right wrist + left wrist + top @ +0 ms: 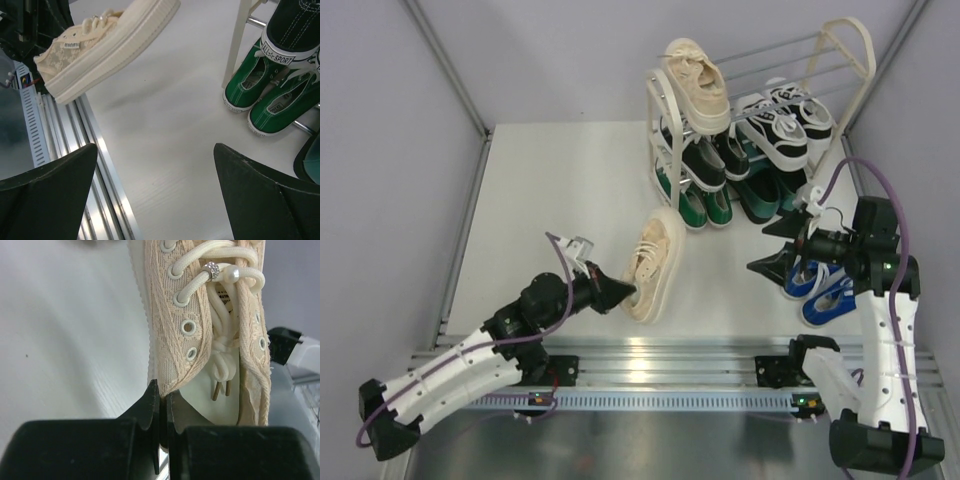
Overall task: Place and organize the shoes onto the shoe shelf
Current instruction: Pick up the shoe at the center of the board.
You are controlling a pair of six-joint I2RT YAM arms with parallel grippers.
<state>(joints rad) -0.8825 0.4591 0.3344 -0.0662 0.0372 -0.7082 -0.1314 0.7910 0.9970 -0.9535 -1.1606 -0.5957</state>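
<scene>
shoe shelf (657, 118) is seen far right. cream sneaker (655, 262) is held near centre of the table, long axis running near to far, toe pointed far-right at the shelf. left gripper (161, 395) is clamped on its heel-end collar from the near-left. right gripper (155, 150) is spread wide, empty.

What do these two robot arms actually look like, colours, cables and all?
The left arm and right arm have white shells with black joints and black bases. A purple cable runs along each one. The left gripper and right gripper each end in two black, wedge-shaped fingers.
</scene>
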